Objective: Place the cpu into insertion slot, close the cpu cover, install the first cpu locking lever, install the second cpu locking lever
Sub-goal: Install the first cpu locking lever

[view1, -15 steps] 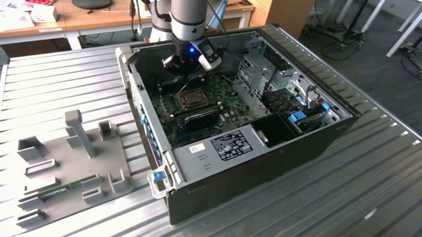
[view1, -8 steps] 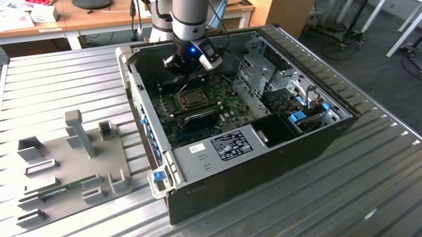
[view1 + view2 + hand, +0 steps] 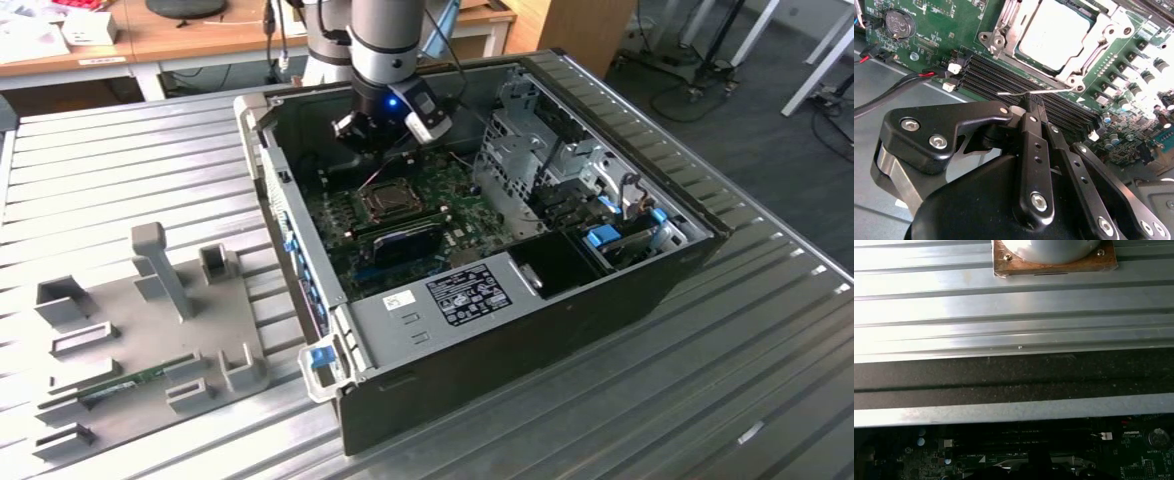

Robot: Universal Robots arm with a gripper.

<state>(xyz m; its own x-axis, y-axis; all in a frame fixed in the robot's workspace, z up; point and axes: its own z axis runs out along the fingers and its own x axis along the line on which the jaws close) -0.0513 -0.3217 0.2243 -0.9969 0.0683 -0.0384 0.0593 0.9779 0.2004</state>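
1. Gripper (image 3: 1029, 102): in the second wrist view its fingers are drawn together, with no gap visible at the tips. They pinch a thin silver lever (image 3: 1009, 93) partway along its length. The lever's hooked end juts free to one side.
2. The cpu (image 3: 1054, 30) sits in the slot (image 3: 996, 40) on the green board (image 3: 939, 30). The cover (image 3: 1102, 42) lies down over it and frames its pale top.
3. The held lever stands just beside the slot's edge, above the black memory slots (image 3: 989, 80). It looks unlatched. The state of the other lever cannot be told.
4. Risk: the lever is a narrow, smooth rod held on a small contact patch. It is likely sprung, so a sideways pull could let it slip out and snap back.
5. Risk: the tips work close over the memory slots. Too deep a stroke would drive them into the slot walls or their white clips.
6. Risk: if the cover is not fully flat, the lever could miss its catch or ride over the frame.
7. Risk: if the cpu is seated askew, which cannot be judged here, clamping would load the contacts beneath it.
8. In the exterior view the gripper (image 3: 380, 140) hangs inside the case (image 3: 587, 290), close to its far wall. A wide swing could strike the metalwork.
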